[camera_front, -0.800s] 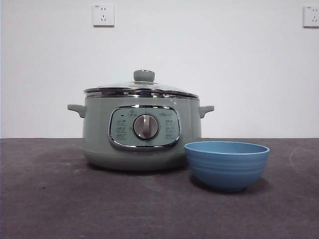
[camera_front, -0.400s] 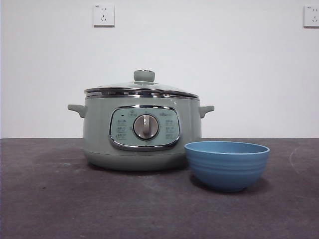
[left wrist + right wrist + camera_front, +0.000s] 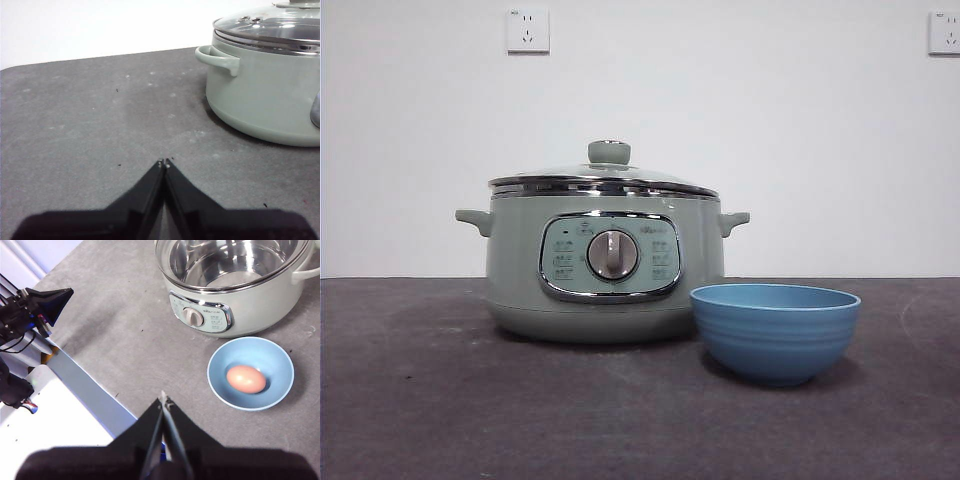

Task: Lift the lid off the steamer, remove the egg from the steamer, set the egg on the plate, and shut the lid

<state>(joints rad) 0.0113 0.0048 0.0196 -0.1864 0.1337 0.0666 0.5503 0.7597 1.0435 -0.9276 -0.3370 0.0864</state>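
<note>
Two grippers idle: left gripper (image 3: pixel 164 163) jaws closed, low over grey table (image 3: pixel 90 125) beside steamer (image 3: pixel 265 95); right gripper (image 3: pixel 163 400) jaws closed, raised high. Glass lid (image 3: pixel 605 176) seated on steamer. Egg (image 3: pixel 245 379) inside blue bowl (image 3: pixel 775 330), near-right of steamer.

I face a plain white wall (image 3: pixel 740 120) with two white sockets (image 3: pixel 528 30) set high — one toward the left, the other (image 3: pixel 944 32) cut by the right edge. Below it runs my dark grey table (image 3: pixel 440 400), its matte top flecked with pale smudges and small dark crumbs (image 3: pixel 117 90). Light falls evenly and soft. Past the table's edge I see a white surface (image 3: pixel 65 425) bordered by a pale blue strip (image 3: pixel 90 390).
</note>
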